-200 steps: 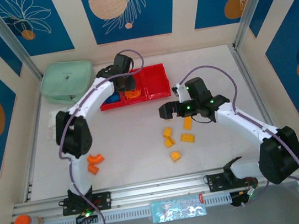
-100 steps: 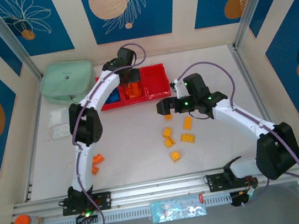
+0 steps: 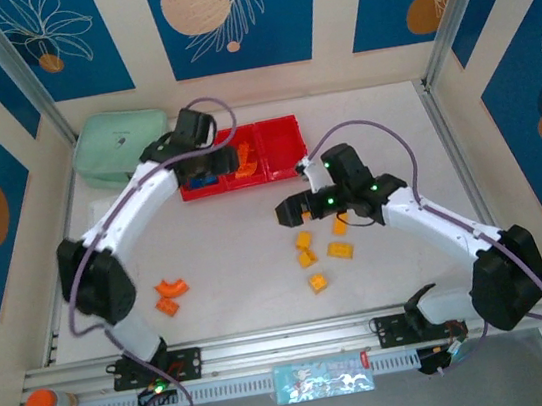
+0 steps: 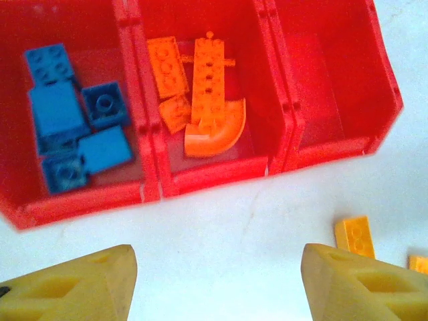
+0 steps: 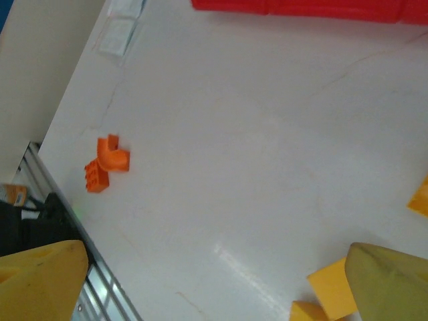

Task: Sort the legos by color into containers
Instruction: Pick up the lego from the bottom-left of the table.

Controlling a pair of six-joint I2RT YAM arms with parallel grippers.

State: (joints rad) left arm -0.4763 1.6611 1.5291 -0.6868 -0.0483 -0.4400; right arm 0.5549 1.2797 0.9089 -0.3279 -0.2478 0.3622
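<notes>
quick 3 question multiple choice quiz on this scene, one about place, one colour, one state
1. Which bin holds the blue legos?
A. left bin
B. middle bin
C. right bin

2. What colour are the legos in the middle bin?
A. yellow
B. orange
C. blue

3. The right bin is:
A. empty
B. half full
C. tipped on its side

Answers:
1 A: the blue legos lie together in the left bin.
2 B: the orange legos, one of them curved, lie in the middle bin.
3 A: the right bin stands upright and its bare red floor shows.
</notes>
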